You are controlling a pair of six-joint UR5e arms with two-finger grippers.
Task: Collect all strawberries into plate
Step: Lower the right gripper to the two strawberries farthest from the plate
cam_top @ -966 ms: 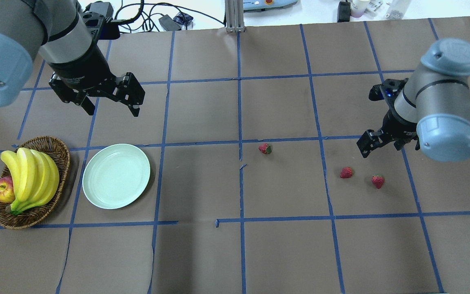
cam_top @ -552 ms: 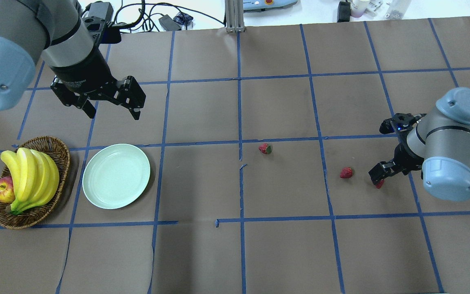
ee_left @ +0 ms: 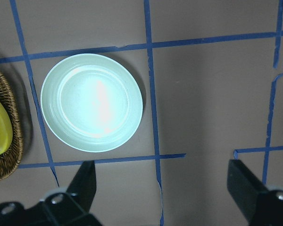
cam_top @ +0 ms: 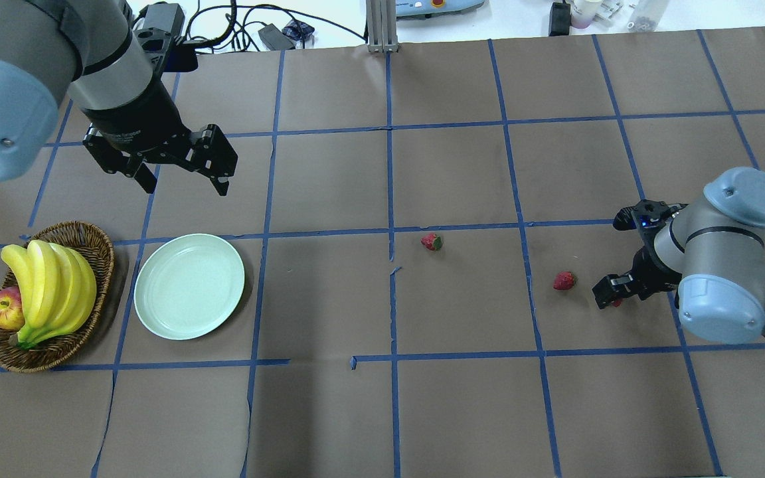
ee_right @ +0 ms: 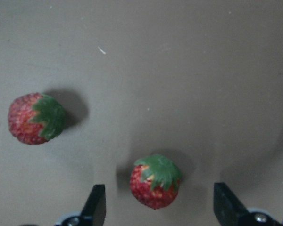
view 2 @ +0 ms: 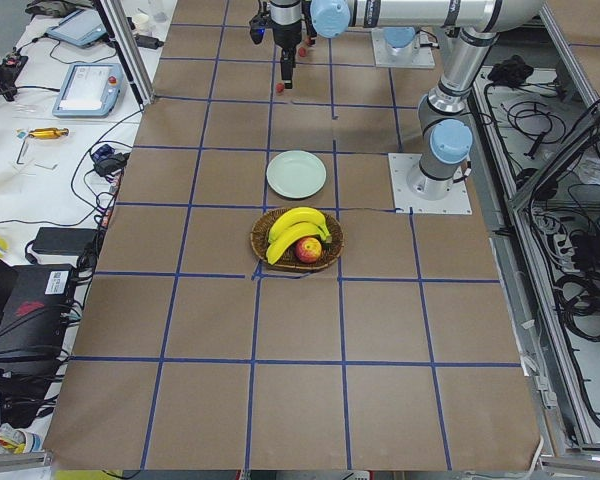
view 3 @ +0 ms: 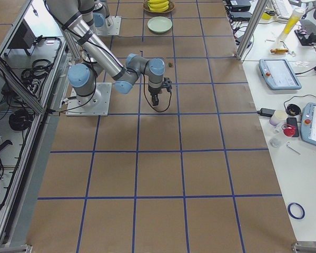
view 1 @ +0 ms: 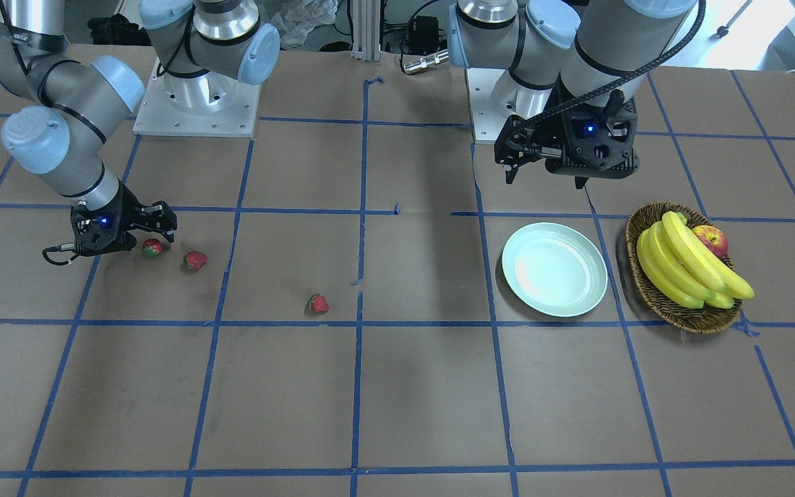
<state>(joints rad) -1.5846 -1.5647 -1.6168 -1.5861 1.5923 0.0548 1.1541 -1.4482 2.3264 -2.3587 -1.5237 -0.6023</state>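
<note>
Three small red strawberries lie on the brown table. One is near the middle (cam_top: pixel 431 241), one further right (cam_top: pixel 563 281), and one (ee_right: pixel 154 181) sits between the fingers of my right gripper (cam_top: pixel 611 293). That gripper is open and low over this strawberry, which the overhead view mostly hides. The front view shows it (view 1: pixel 152 247) beside the gripper (view 1: pixel 141 236). The pale green plate (cam_top: pixel 189 286) is empty at the left. My left gripper (cam_top: pixel 184 186) is open and empty, hovering beyond the plate (ee_left: pixel 91 101).
A brown wicker basket (cam_top: pixel 72 227) with yellow bananas (cam_top: pixel 50 285) and a red-yellow apple (cam_top: pixel 4 311) stands left of the plate. Cables and small gear lie along the far table edge (cam_top: pixel 269 33).
My right gripper has moved toward me and down, from beyond the two right strawberries to straddling the rightmost one. The left arm has barely shifted. The strawberries have not moved.
</note>
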